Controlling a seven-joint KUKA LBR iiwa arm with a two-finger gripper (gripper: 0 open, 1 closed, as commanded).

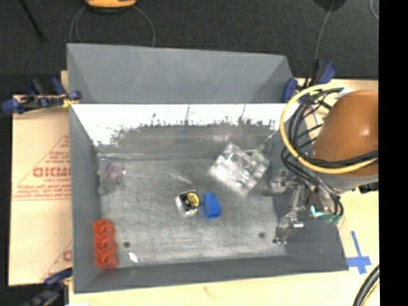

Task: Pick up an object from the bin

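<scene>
A scuffed, matt metal bin [159, 238] holds a clear plastic wrapper [239, 168], a glossy blue plastic piece [211, 206] and a red plastic brick [105, 242], beside the arm's shiny orange cover [347, 129].

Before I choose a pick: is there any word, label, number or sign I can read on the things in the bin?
No readable text.
Red block: no print visible.
Blue piece: no print visible.
Clear wrapper: no print visible.
Yellow-and-black thing: any marking is too small to read.
Pale purple thing: too faint to tell.
</scene>
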